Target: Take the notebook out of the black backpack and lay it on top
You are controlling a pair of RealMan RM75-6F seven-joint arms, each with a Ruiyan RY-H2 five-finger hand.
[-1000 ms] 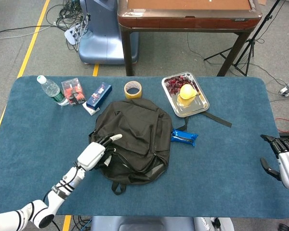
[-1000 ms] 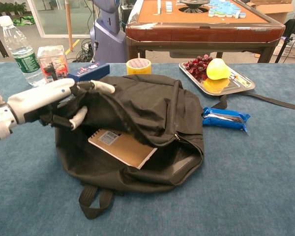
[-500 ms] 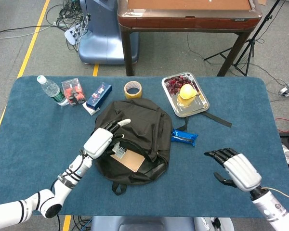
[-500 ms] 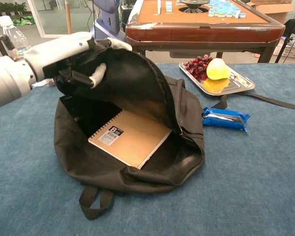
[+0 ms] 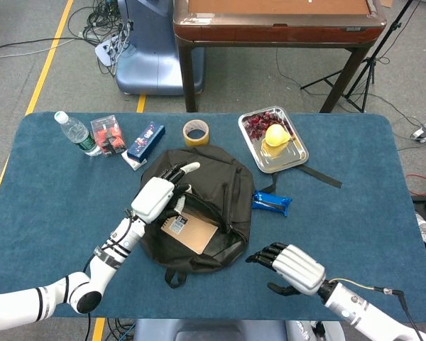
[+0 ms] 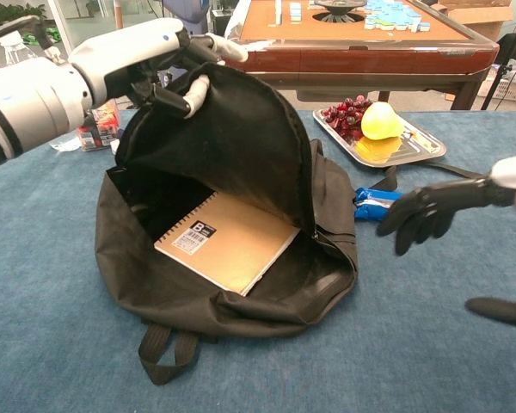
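Note:
The black backpack (image 5: 220, 192) (image 6: 241, 163) lies in the middle of the blue table with its front flap lifted. My left hand (image 5: 158, 195) (image 6: 146, 56) grips the flap's edge and holds it up. Inside lies a tan spiral notebook (image 5: 192, 233) (image 6: 228, 243) with a barcode label, in plain sight. My right hand (image 5: 291, 264) (image 6: 430, 211) hovers to the right of the backpack, fingers apart and holding nothing, short of the opening.
A blue snack packet (image 5: 272, 203) (image 6: 396, 208) lies just right of the backpack. Behind it is a metal tray (image 5: 292, 158) with grapes and a yellow fruit. A tape roll (image 5: 196, 131), blue box (image 5: 145, 141), red-filled clear box (image 5: 107, 134) and water bottle (image 5: 74, 131) line the back left.
My left hand has raised the flap higher, opening the backpack wider. My right hand has moved in from the right edge towards the backpack.

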